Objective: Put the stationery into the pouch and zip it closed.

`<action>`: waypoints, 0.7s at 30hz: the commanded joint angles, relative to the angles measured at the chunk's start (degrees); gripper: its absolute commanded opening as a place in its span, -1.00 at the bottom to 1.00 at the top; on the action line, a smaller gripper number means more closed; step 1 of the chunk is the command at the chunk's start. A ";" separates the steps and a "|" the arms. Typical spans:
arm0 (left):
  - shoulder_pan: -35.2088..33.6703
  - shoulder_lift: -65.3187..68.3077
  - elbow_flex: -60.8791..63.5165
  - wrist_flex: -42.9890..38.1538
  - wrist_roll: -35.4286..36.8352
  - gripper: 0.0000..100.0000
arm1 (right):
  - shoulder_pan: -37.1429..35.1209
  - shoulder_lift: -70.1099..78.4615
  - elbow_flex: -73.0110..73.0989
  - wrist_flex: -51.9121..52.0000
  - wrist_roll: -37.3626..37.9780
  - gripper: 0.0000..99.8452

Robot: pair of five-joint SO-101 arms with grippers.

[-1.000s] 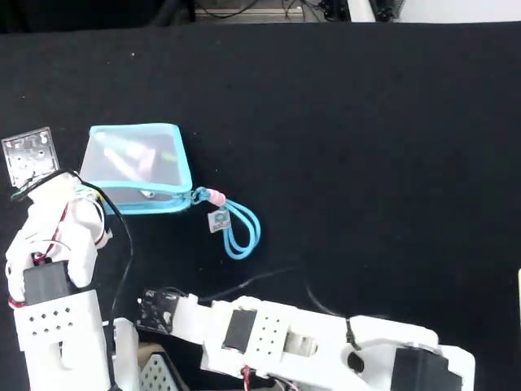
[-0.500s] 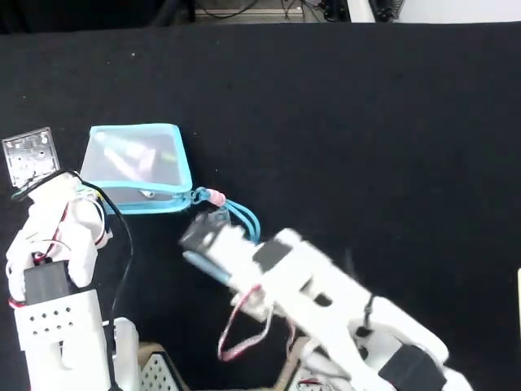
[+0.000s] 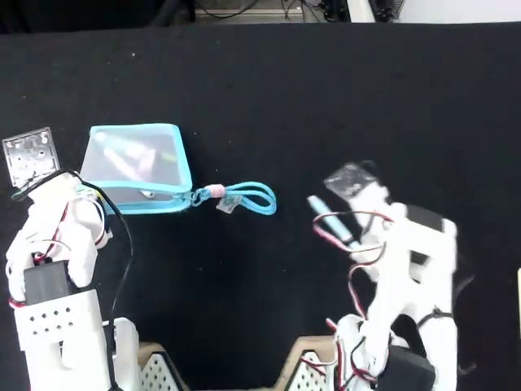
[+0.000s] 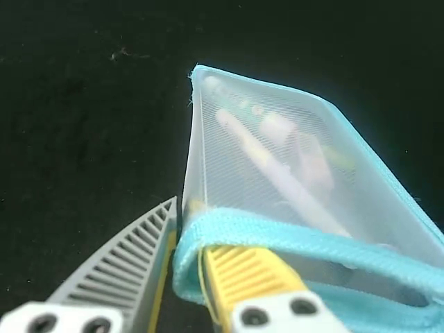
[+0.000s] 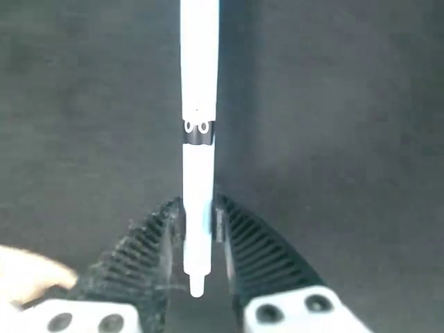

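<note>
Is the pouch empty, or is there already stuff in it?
Not empty. Through the see-through side of the pouch, several stationery pieces show inside, among them a long pale pen.

A robotics lab bench is suggested: a counter (image 3: 326, 98) is draped in plain black cloth, a white left arm (image 3: 57, 277) and right arm (image 3: 411, 269) with exposed wiring (image 3: 358, 244) are set at its near edge, and loose cables (image 3: 244, 10) are seen beyond it.

White arms (image 3: 59, 314), red cables (image 3: 362, 248), ribbed grey-and-yellow left tool (image 4: 189, 232)
</note>
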 commanded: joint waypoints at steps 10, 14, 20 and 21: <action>-0.84 -0.44 -1.98 -1.23 0.53 -0.94 | -7.74 0.57 -8.92 4.75 -12.04 -0.47; -0.84 -0.44 -1.89 -1.23 0.53 -0.94 | -16.62 1.10 -16.57 5.71 -21.98 -0.52; -0.92 -0.53 -1.80 -1.23 0.53 -0.94 | -19.52 11.12 -23.87 4.48 -22.15 -0.52; -0.92 -0.53 -1.80 -1.23 0.53 -0.94 | -19.16 13.49 -25.19 4.13 -21.45 -0.52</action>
